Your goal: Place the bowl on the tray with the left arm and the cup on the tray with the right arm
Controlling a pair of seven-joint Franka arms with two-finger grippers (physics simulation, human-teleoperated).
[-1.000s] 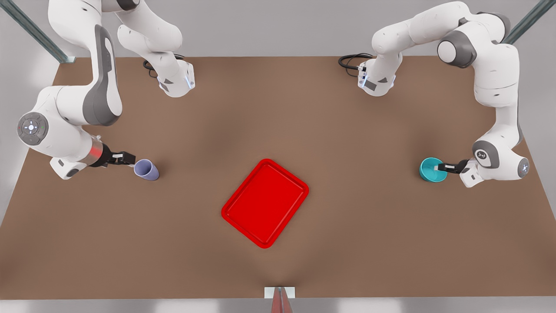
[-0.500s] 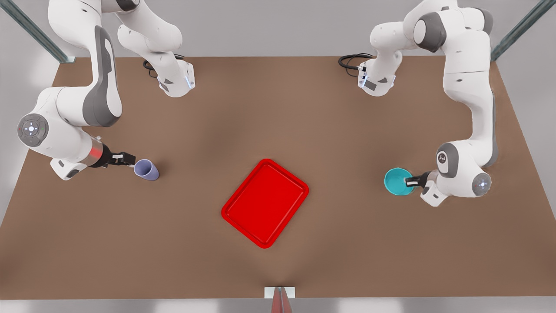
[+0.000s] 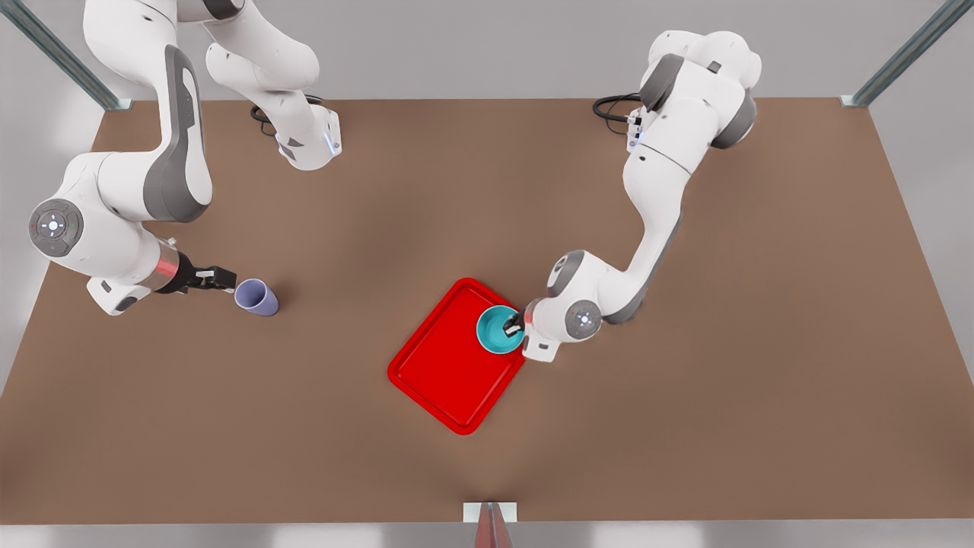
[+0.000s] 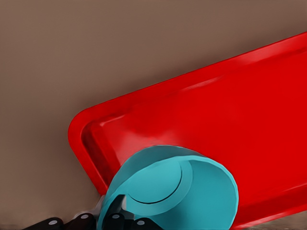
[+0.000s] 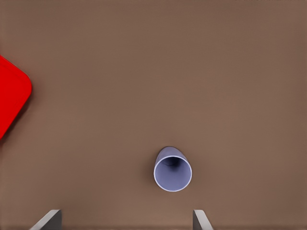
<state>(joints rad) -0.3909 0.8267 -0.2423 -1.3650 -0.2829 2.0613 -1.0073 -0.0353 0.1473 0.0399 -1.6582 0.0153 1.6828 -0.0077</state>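
Left gripper [image 3: 514, 326], on the arm at the front view's right: arm reaches down from its base with the elbow bent and the wrist low. Fingers [image 4: 115, 218] are clamped on the rim of the bowl [image 3: 498, 330], one inside and one outside the wall. Right gripper [image 3: 228, 278], on the arm at the front view's left: forearm low over the desk [image 3: 487, 190], wrist level, fingers [image 5: 48, 220] spread wide apart, holding nothing, arm waiting
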